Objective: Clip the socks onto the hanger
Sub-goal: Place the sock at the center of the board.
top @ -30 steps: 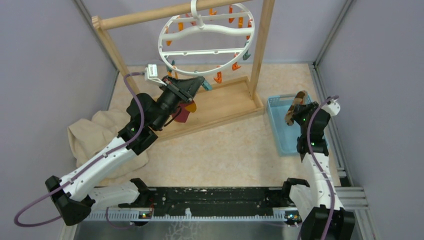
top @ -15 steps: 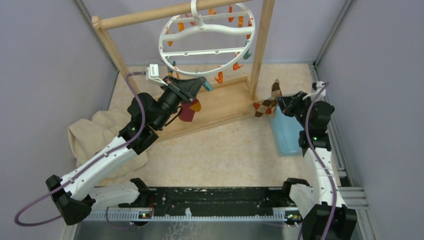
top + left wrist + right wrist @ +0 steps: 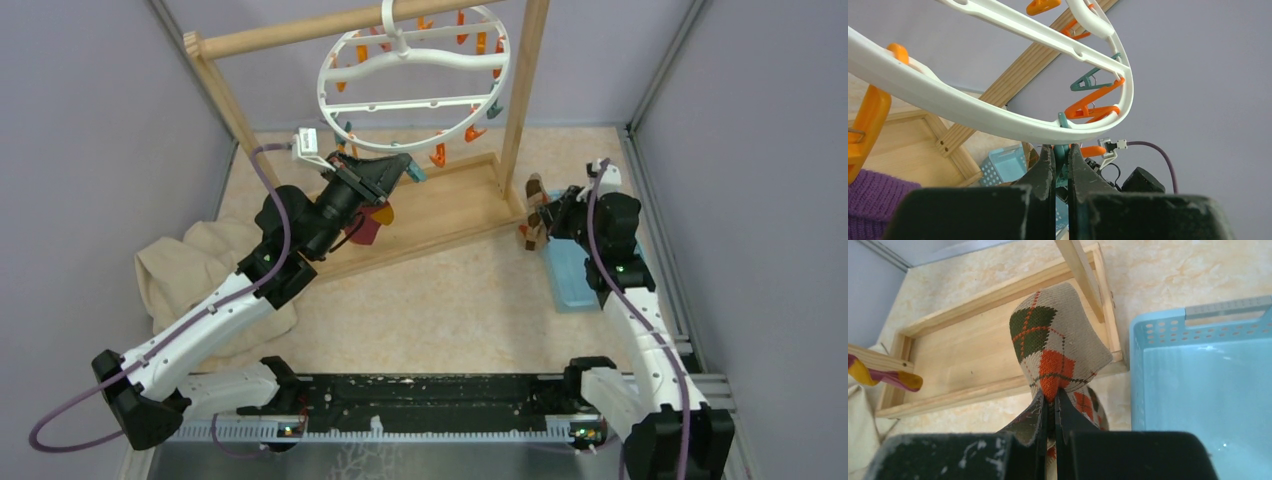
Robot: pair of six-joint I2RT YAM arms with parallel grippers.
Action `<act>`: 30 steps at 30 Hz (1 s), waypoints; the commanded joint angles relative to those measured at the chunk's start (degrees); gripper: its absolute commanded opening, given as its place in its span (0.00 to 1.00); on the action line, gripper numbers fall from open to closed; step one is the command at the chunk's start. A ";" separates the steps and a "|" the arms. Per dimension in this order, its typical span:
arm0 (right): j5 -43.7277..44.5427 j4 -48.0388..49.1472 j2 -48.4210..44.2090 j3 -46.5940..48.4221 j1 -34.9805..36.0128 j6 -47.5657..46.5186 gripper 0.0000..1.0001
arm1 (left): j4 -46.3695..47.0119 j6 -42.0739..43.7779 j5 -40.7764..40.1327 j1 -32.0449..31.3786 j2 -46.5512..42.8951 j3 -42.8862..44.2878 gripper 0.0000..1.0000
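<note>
Tan argyle sock (image 3: 1060, 342), pinched between right fingers (image 3: 1064, 424)

In front of the wooden stand (image 3: 440, 215) the table (image 3: 450, 300) lay bare, an open lane. Between the stand's 2 posts the hanger (image 3: 420, 103) filled the upper gap. A blue basket (image 3: 570, 285) blocked the stand's right side, a beige cloth (image 3: 185, 265) its left front.

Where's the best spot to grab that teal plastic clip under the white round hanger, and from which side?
Probably pinch the teal plastic clip on its upper part, just beneath the rim of the white round plastic hanger, coming from below on the near side. It hangs down from the rim with open space underneath, and the left tool is shut on it there.
</note>
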 commanded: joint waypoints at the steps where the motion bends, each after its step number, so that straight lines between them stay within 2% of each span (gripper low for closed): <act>1: 9.19 -3.26 2.03 4.37 5.35 -8.18 0.00 | -0.35 -1.06 1.43 -0.17 0.47 -0.76 0.00; 9: 32.36 -1.81 8.88 0.35 21.48 -12.00 0.00 | -0.48 -0.80 0.88 -0.17 -0.13 -1.01 0.00; 18: 45.52 0.71 17.74 -1.70 36.08 -10.29 0.00 | -1.03 -0.38 0.14 -0.21 -0.22 -1.01 0.00; 20: 46.82 1.43 19.30 -2.07 39.98 -8.92 0.14 | -0.94 -0.32 0.00 -0.17 -0.19 -1.09 0.00; 22: 47.53 2.28 20.98 -2.19 44.07 -7.47 0.33 | -0.78 -0.34 -0.05 -0.24 -0.11 -1.22 0.00; 27: 44.89 4.90 24.28 -1.58 50.16 -3.52 0.51 | -0.43 -0.36 0.33 -0.17 0.44 -1.27 0.00; 30: 45.80 4.99 23.89 -1.88 50.36 -2.66 0.55 | -0.53 -0.28 0.39 -0.17 0.31 -1.35 0.00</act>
